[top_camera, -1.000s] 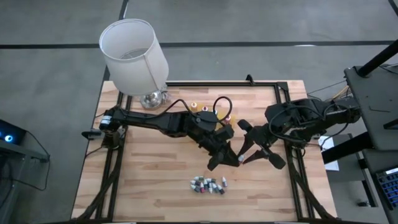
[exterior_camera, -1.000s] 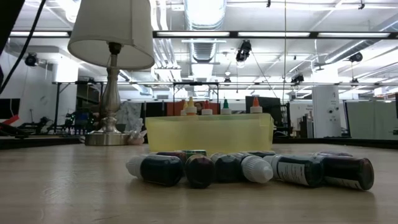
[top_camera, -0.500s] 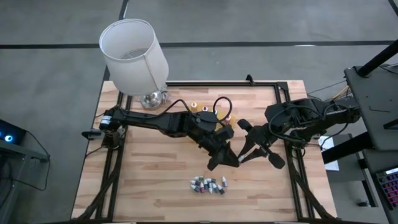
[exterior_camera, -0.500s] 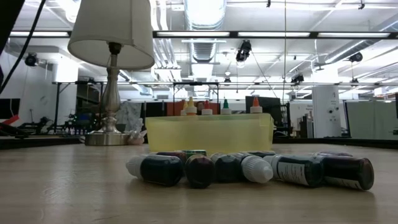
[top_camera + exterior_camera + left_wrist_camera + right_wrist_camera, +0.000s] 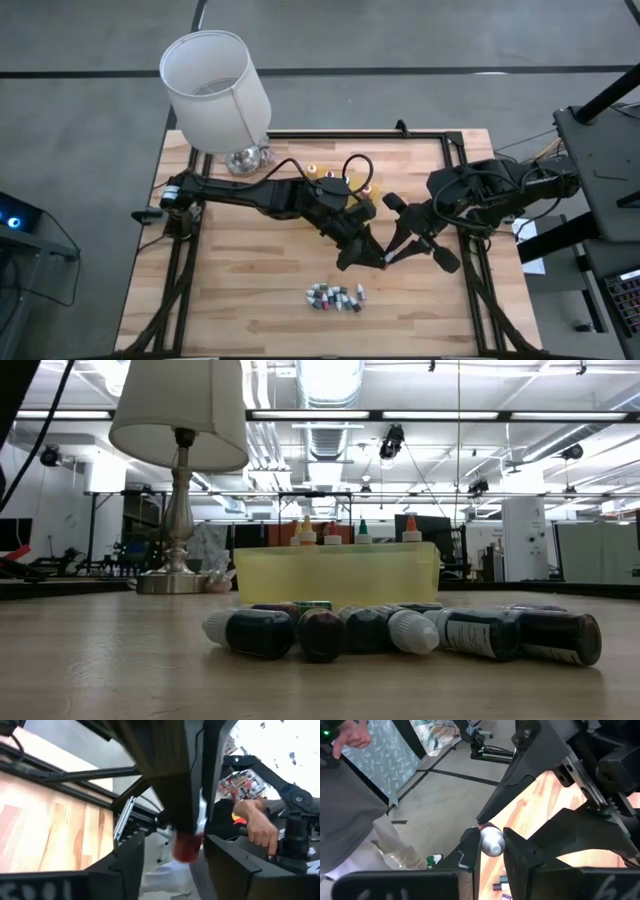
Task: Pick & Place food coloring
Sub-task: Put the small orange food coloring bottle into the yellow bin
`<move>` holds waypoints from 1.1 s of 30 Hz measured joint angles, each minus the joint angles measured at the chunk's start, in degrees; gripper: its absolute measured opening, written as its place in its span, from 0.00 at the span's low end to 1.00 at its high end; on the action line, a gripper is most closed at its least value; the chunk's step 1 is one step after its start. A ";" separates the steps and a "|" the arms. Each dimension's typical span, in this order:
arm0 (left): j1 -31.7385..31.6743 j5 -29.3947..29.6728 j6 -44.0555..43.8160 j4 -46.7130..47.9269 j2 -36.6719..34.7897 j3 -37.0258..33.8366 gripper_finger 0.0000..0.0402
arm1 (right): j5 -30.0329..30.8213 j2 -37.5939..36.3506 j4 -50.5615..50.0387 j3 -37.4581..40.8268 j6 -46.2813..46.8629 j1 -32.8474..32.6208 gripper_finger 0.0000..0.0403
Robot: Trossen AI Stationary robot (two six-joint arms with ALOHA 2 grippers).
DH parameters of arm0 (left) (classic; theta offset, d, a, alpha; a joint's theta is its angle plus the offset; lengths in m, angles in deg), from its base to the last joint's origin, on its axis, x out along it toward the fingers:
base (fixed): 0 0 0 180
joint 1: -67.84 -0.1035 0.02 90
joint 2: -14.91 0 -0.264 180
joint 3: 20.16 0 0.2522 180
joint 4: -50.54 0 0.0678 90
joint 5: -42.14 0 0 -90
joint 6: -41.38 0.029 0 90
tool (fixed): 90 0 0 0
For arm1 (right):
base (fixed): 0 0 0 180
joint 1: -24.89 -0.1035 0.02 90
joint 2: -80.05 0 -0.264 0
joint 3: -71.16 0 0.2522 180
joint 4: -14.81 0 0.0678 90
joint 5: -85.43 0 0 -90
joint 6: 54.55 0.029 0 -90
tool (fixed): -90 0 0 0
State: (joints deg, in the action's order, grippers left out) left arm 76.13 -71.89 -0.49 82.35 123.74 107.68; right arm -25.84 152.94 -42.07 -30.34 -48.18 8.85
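While the right tool pinches one vial (image 5: 491, 841) and the left lets go of it, lamp (image 5: 216, 85), yellow tray (image 5: 336, 573), loose vials (image 5: 334, 297) nearby.

Tiny food coloring vials (image 5: 400, 630) lie clustered; taller bottles (image 5: 355, 532) stand upright.

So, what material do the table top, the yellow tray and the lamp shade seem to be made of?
The table top looks like light wood with a smooth matte finish: plank seams and grain show from above. The yellow tray seems to be translucent plastic, since light passes softly through its wall. The lamp shade is probably white fabric or paper, matte; which one cannot be told.
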 joint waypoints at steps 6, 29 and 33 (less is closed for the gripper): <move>-0.35 -3.98 5.00 7.41 -0.05 0.00 0.51 | 0.06 -0.02 -0.08 0.00 1.32 0.00 0.13; 3.94 15.61 16.94 24.21 -10.66 -0.31 0.51 | 8.93 0.04 -4.02 0.81 3.82 0.15 0.13; 5.91 19.84 18.60 23.31 -12.87 -2.43 0.51 | 10.14 0.11 -3.65 1.96 3.98 0.18 0.13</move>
State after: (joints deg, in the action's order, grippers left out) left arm 82.04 -52.05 18.11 105.66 110.88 105.25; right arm -15.70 153.05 -45.72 -28.38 -44.20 9.03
